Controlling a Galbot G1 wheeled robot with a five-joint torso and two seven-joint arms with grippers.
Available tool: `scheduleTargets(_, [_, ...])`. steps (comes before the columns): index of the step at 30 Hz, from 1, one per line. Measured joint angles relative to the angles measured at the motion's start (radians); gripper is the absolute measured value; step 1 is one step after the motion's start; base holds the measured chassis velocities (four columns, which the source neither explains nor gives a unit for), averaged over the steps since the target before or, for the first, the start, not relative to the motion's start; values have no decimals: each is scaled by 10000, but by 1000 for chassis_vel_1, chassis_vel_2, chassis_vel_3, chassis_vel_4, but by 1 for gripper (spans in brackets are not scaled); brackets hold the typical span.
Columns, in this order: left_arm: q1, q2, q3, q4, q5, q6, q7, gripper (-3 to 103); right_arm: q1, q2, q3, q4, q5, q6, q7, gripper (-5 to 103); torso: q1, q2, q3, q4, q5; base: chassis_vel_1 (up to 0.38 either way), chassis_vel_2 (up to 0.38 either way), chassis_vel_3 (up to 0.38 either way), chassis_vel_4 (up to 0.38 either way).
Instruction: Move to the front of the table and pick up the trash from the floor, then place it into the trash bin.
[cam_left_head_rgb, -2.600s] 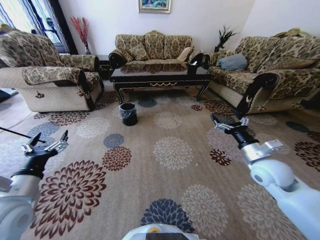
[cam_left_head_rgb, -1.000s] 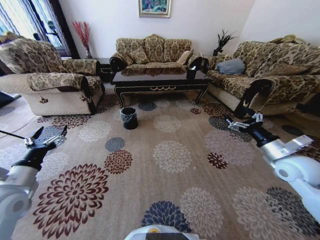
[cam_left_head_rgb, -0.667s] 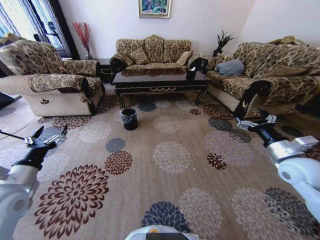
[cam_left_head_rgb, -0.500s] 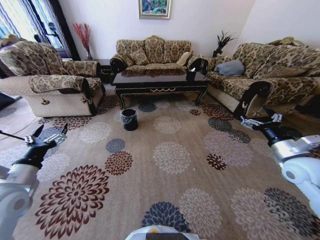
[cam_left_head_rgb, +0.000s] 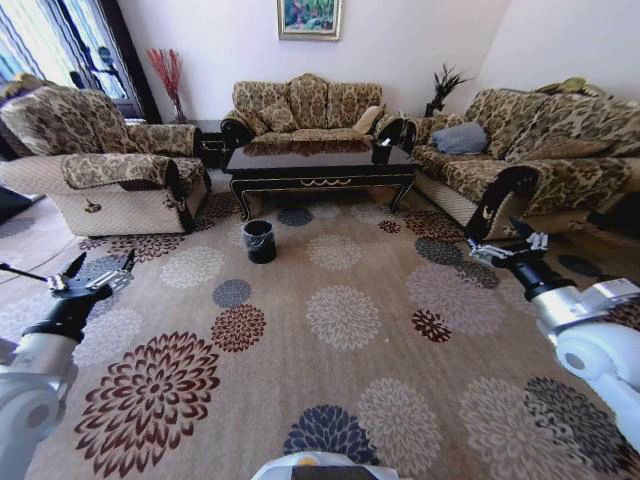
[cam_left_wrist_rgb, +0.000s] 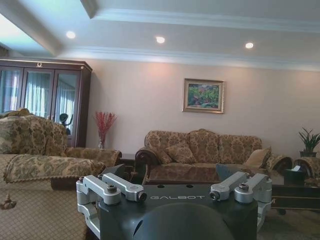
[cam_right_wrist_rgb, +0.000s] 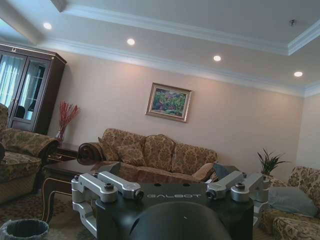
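Facing the table (cam_left_head_rgb: 318, 160), right gripper (cam_left_head_rgb: 508, 246) swung outward

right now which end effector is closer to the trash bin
Left, narrowly. The left end effector hangs open, nearer the robot, left of the trash bin; the right end effector, open too, hangs farther off on its right.

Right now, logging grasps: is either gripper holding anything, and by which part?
Nothing held: left gripper and right gripper both hang open and empty above the carpet.

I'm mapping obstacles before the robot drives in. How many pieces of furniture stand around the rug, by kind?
Sofas: 2
Armchair: 1
Table: 1
Trash bin: 1
Total: 5
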Motion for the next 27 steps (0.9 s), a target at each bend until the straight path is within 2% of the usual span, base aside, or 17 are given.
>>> scheduleTargets(6, [528,-596,399,81,611,-428,-23,100,-371,430,44,254,-243,-1,-8,100,101,284,185,3,-1,0,0,0,0])
scheduleTargets(17, [807,-654,-29,-368,290,-413,-59,100,-1302,755,1138,802,-240,27,-32,100,304,770,467,1,-2,0,0,0,0])
scheduleTargets(27, [982,-682,-181,-830,136,-357,-82,100,-1819,1069,1550,1170,-230,104,-53,100,458,1145,687,0,-1,0,0,0,0])
